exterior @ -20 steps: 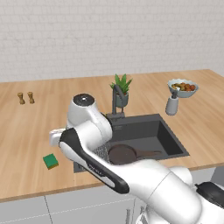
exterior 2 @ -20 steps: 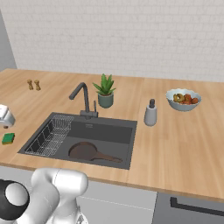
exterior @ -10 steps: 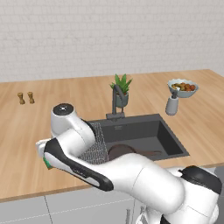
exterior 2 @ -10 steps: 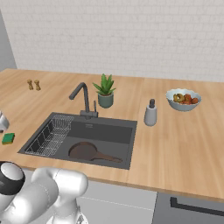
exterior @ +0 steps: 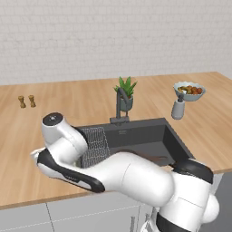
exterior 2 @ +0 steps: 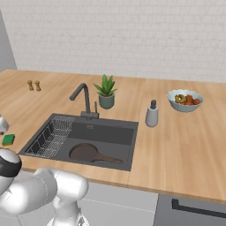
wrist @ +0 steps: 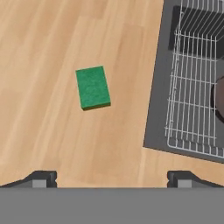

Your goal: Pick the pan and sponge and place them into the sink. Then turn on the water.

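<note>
The green sponge (wrist: 92, 87) lies flat on the wooden counter left of the sink (wrist: 155, 87), and it also shows at the far left (exterior 2: 8, 139). My gripper (wrist: 113, 179) hangs above the counter, open and empty, with the sponge ahead of it and apart from its fingertips (wrist: 41, 178). The dark brown pan (exterior 2: 88, 152) lies inside the sink (exterior 2: 106, 132), handle pointing right. Beside it, in the basin's left half, is the wire rack (exterior 2: 50, 137). No water runs from the dark faucet (exterior 2: 81, 99). In the left base view my arm hides the sponge.
Behind the sink stands a potted plant (exterior 2: 106, 92). To its right are a grey soap dispenser (exterior 2: 152, 114) and a fruit bowl (exterior 2: 185, 100). Two small shakers (exterior 2: 34, 85) stand at the back left. The counter's front edge runs close below the sponge.
My arm has swung left from over the sink's edge to above the counter by the sponge. The gripper stayed open. Pan and sponge have not moved.
</note>
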